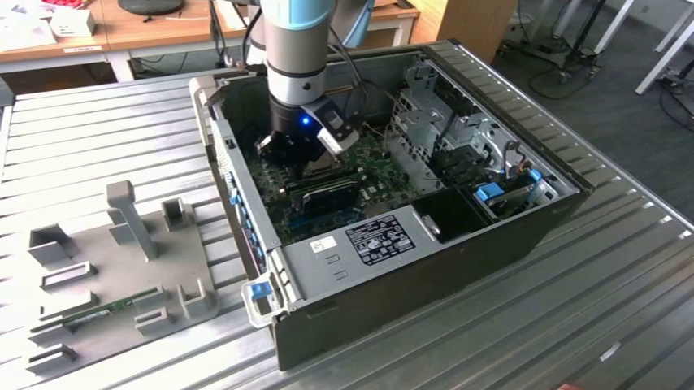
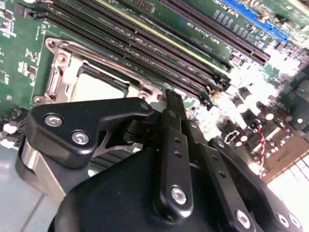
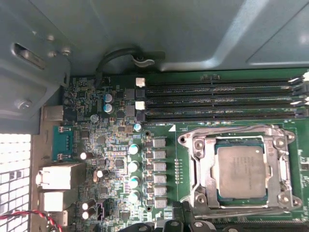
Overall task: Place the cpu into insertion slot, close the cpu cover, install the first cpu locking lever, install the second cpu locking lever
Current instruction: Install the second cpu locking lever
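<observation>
The cpu is seen in the first wrist view lying flat and square in the insertion slot on the green motherboard, its dull silver top facing up. The cpu cover is seen as a silvery frame around the chip and appears to be lowered over it; whether it is latched, and where the locking levers lie, cannot be told. Long black memory slots run just beside the socket.

In the exterior view the gripper is lowered inside the open computer case, which rests on the slatted metal bench, and it hangs just above the board near the socket. In the second wrist view the gripper is seen close over the socket's edge, with the pale chip beyond it. The jaws are shut, and nothing is seen held between them.

The chip is judged light, stiff and fragile, with a smooth top that would slip; it is best taken by its opposite edges and kept level. The cover is thin sheet metal, easily bent, and is best pressed on the edge away from the hinge.
</observation>
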Motion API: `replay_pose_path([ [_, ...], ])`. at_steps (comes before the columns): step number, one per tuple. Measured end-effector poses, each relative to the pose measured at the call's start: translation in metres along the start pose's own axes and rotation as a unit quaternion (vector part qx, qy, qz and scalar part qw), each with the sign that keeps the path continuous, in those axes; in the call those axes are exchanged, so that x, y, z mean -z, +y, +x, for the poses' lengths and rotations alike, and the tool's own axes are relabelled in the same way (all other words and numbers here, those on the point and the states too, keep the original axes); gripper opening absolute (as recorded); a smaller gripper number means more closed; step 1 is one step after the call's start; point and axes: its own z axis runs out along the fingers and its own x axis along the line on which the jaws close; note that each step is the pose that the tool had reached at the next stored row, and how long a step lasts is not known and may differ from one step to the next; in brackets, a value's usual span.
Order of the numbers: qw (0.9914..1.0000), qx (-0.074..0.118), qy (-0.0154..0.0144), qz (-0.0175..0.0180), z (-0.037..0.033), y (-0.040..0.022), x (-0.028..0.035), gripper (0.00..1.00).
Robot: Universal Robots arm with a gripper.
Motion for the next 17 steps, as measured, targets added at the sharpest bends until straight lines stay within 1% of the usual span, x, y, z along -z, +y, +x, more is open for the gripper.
replay_pose_path([
  [8,1.0,0.0,0.0,0.0,-0.0003,0.0007,0.0127,0.1],
  [9,1.0,0.0,0.0,0.0,-0.0003,0.0008,0.0135,0.1],
  [14,1.0,0.0,0.0,-0.0001,-0.0005,0.0008,0.0135,0.1],
  [17,1.0,0.0,0.0,0.0,-0.0045,0.001,0.0135,0.1],
])
